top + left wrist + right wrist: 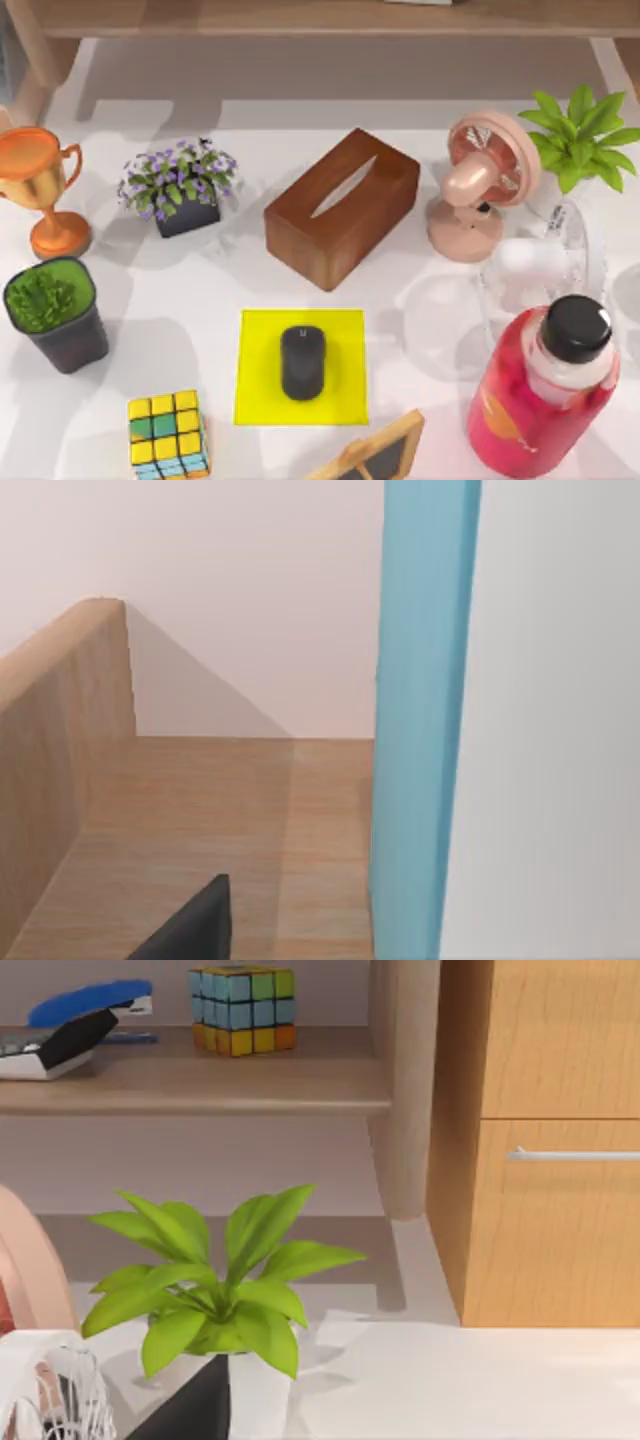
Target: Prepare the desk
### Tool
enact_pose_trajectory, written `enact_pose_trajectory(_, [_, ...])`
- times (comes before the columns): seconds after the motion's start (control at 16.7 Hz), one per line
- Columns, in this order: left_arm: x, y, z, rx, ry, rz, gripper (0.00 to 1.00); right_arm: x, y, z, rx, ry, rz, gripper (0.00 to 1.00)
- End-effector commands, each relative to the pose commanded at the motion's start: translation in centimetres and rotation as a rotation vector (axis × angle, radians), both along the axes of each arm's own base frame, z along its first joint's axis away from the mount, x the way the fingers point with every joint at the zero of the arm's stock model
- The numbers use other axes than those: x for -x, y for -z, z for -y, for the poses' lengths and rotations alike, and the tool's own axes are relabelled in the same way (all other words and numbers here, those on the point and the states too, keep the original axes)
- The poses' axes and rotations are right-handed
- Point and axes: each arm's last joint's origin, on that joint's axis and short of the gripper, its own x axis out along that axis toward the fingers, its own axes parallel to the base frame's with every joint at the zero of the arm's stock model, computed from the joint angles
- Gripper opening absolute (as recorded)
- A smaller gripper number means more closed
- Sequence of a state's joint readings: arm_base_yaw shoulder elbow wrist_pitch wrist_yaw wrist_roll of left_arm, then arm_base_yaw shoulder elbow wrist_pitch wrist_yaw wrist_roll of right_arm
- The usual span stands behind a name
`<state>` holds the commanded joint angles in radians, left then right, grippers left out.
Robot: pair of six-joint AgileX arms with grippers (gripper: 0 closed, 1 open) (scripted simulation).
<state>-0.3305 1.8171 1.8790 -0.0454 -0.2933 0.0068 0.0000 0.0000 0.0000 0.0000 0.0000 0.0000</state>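
Judging by the layout, the desk [200, 290], the white surface spanning the top view, looks largely set: a mouse [302, 362] sits on a yellow mat [340, 335] near its front edge, a tissue box [342, 206] mid-surface. What remains is unclear. The right wrist view adds a shelf [200, 1080] with a stapler [75, 1025]. Whether either claw is apart or together, I cannot tell.

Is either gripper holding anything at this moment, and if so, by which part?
It cannot be told. On the desk, the mouse and tissue box sit untouched.
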Motion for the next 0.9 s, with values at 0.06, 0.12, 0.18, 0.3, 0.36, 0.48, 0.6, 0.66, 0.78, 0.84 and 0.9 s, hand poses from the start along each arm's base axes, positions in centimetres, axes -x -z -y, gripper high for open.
enact_pose_trajectory(0.06, [-0.1,0.0,0.1,0.0,0.0,0.0,1.0,0.0,0.0,0.0,0.0,0.0,0.0,1.0])
enact_pose_trajectory(0.12, [-0.1,0.0,0.1,0.0,0.0,0.0,1.0,0.0,0.0,0.0,0.0,0.0,0.0,1.0])
enact_pose_trajectory(0.18, [-0.1,0.0,0.1,0.0,0.0,0.0,1.0,0.0,0.0,0.0,0.0,0.0,0.0,1.0])
enact_pose_trajectory(0.3, [-0.1,0.1,-0.2,0.0,-0.003,-0.002,1.0,0.0,0.0,0.0,0.0,0.0,0.0,1.0])
enact_pose_trajectory(0.36, [-0.2,0.1,-0.1,0.0,-0.002,-0.001,1.0,0.0,0.0,0.0,0.0,0.0,0.0,1.0])
enact_pose_trajectory(0.48, [-0.7,0.0,0.0,0.0,0.0,0.0,1.0,0.0,0.0,0.0,0.0,0.0,0.0,1.0])
enact_pose_trajectory(0.6, [-1.5,0.0,0.1,0.0,0.0,0.0,1.0,0.0,0.0,0.0,0.0,0.0,0.0,1.0])
enact_pose_trajectory(0.66, [-1.9,0.0,0.1,0.0,0.0,0.0,1.0,0.0,0.0,0.0,0.0,0.0,0.0,1.0])
enact_pose_trajectory(0.78, [-2.1,0.0,0.1,0.0,0.0,0.0,1.0,0.0,0.0,0.0,0.0,0.0,0.0,1.0])
enact_pose_trajectory(0.84, [-2.1,0.0,0.1,0.0,0.0,0.0,1.0,0.0,0.0,0.0,0.0,0.0,0.0,1.0])
enact_pose_trajectory(0.9, [-2.1,0.0,0.1,0.0,0.0,0.0,1.0,0.0,0.0,0.0,0.0,0.0,0.0,1.0])
